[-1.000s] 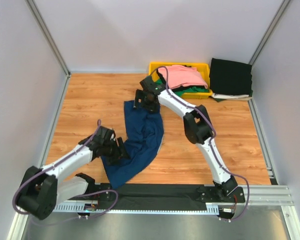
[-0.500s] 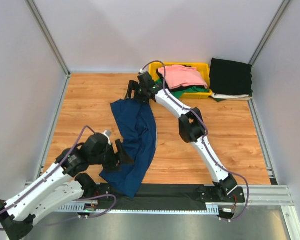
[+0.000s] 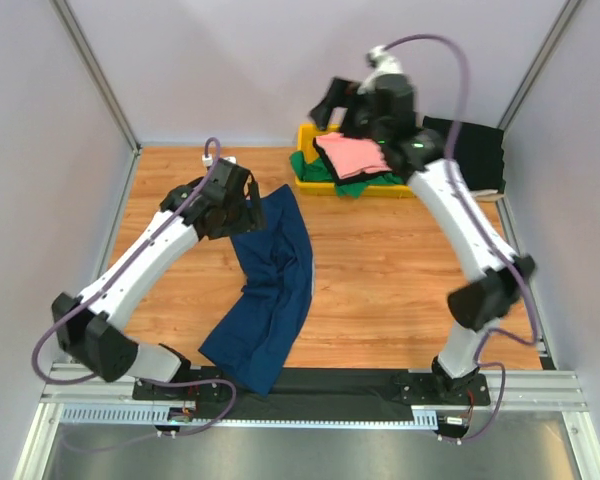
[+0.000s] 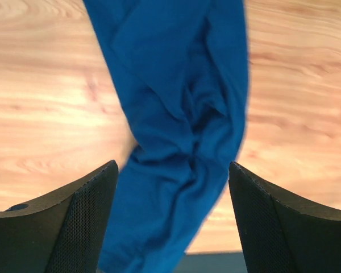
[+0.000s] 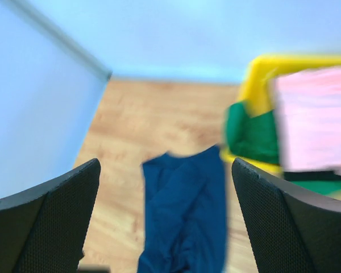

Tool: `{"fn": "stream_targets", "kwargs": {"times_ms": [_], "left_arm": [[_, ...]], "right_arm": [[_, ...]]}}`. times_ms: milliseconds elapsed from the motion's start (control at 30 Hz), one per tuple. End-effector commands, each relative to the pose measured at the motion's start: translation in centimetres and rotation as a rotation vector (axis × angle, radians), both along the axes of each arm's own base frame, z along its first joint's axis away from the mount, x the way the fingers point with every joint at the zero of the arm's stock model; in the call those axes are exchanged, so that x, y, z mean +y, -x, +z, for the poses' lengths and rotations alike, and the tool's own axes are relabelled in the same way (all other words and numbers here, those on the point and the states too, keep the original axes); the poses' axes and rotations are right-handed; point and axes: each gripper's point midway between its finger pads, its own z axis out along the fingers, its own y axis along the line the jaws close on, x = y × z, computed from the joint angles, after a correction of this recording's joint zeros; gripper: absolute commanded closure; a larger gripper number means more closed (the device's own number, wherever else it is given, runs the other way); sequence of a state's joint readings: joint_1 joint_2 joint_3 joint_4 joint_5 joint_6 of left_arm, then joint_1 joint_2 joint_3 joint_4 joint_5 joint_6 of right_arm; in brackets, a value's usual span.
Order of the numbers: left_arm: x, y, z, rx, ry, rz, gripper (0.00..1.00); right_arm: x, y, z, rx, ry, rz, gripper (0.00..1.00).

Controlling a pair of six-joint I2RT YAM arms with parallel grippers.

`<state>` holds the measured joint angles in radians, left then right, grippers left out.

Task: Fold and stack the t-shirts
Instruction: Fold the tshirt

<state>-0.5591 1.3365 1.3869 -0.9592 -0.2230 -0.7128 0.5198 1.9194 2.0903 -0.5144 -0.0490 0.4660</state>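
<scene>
The navy blue t-shirt [image 3: 273, 290] lies as a long crumpled strip on the wooden table, running from the middle back to the near edge. It also shows in the left wrist view [image 4: 182, 131] and the right wrist view [image 5: 187, 216]. My left gripper [image 3: 238, 208] hovers open over the shirt's far left end, its jaws [image 4: 173, 227] wide with cloth below and between them. My right gripper [image 3: 342, 108] is raised high near the bin, open and empty [image 5: 165, 227]. A pink tee [image 3: 355, 155] lies on a green tee [image 3: 358, 186] in the bin. A folded black tee [image 3: 465, 150] lies at the back right.
The yellow bin [image 3: 308, 135] stands at the back centre, also in the right wrist view [image 5: 256, 74]. White walls with metal posts close in the table on three sides. A black strip [image 3: 330, 385] runs along the near edge.
My right gripper has let go of the shirt's far end and risen toward the bin. My left arm has swung from the shirt's near end to its far left end.
</scene>
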Motion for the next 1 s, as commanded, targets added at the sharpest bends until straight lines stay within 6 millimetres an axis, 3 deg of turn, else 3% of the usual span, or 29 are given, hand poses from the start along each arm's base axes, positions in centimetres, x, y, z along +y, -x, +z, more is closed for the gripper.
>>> {"fn": "stream_targets", "kwargs": {"times_ms": [0, 33, 67, 100, 133, 167, 233, 267, 333, 367, 467, 567, 633, 700, 733, 767, 800, 833, 867, 933, 967], "left_arm": [[0.4, -3.7, -1.1, -0.016, -0.099, -0.041, 0.15], [0.0, -4.7, -0.9, -0.027, -0.103, -0.046, 0.16], [-0.2, -6.0, -2.9, 0.022, -0.141, -0.063, 0.16], [-0.6, -6.7, -3.7, 0.042, -0.153, -0.075, 0.17], [-1.2, -7.9, -3.5, 0.039, -0.156, -0.082, 0.18], [-1.5, -8.6, -6.4, 0.116, -0.192, -0.089, 0.18], [-2.6, -9.7, -7.9, 0.16, -0.185, -0.112, 0.21], [-3.0, -10.0, -10.8, 0.227, -0.206, -0.121, 0.21], [-3.5, -10.8, -12.6, 0.261, -0.213, -0.126, 0.22], [-3.5, -11.0, -15.0, 0.309, -0.241, -0.126, 0.22], [-2.6, -11.7, -18.7, 0.39, -0.273, -0.093, 0.22], [-1.1, -12.6, -21.6, 0.461, -0.266, -0.056, 0.23], [-1.2, -13.7, -21.7, 0.471, -0.217, -0.046, 0.26], [0.0, -14.8, -22.8, 0.498, -0.195, -0.018, 0.25], [-0.6, -16.5, -21.9, 0.465, -0.151, -0.02, 0.24], [0.6, -16.8, -23.4, 0.519, -0.145, 0.003, 0.24], [0.8, -17.6, -23.7, 0.532, -0.128, 0.011, 0.24], [0.4, -20.4, -21.7, 0.462, -0.078, 0.015, 0.24], [1.7, -20.4, -24.0, 0.528, -0.068, 0.039, 0.24], [1.5, -23.1, -23.2, 0.469, 0.021, 0.045, 0.24], [2.5, -25.0, -23.6, 0.424, 0.064, 0.068, 0.23]], "right_arm": [[-11.9, 1.8, 2.2, -0.001, 0.102, -0.275, 0.01], [-13.4, 2.8, -0.4, 0.067, 0.129, -0.289, 0.01], [-15.5, 4.8, 0.7, 0.069, 0.118, -0.296, 0.01], [-16.4, 5.9, -0.2, 0.093, 0.129, -0.304, 0.01], [-17.2, 7.2, -2.2, 0.141, 0.152, -0.308, 0.01], [-17.9, 9.4, -1.3, 0.123, 0.143, -0.307, 0.01], [-18.1, 11.8, -1.8, 0.136, 0.13, -0.282, 0.01], [-18.5, 13.8, -2.6, 0.152, 0.114, -0.281, 0.01], [-18.2, 15.9, -3.1, 0.162, 0.086, -0.242, 0.01], [-18.6, 17.5, -3.6, 0.172, 0.073, -0.243, 0.01], [-19.2, 19.9, -4.0, 0.173, 0.073, -0.231, 0.01], [-20.4, 21.5, -3.9, 0.164, 0.108, -0.253, 0.01], [-21.4, 21.8, -3.1, 0.134, 0.135, -0.29, 0.0], [-21.7, 22.0, -2.9, 0.129, 0.147, -0.296, 0.0], [-21.8, 22.0, -2.4, 0.118, 0.15, -0.295, 0.0], [-21.8, 22.0, -2.5, 0.121, 0.153, -0.295, 0.0], [-21.9, 22.0, -2.3, 0.116, 0.159, -0.297, 0.0], [-21.9, 21.9, -2.5, 0.12, 0.166, -0.297, 0.0], [-22.0, 21.8, -2.7, 0.123, 0.169, -0.3, 0.0], [-22.1, 21.3, -3.4, 0.138, 0.186, -0.308, 0.0], [-21.9, 21.0, -3.7, 0.14, 0.189, -0.304, 0.0]]}}
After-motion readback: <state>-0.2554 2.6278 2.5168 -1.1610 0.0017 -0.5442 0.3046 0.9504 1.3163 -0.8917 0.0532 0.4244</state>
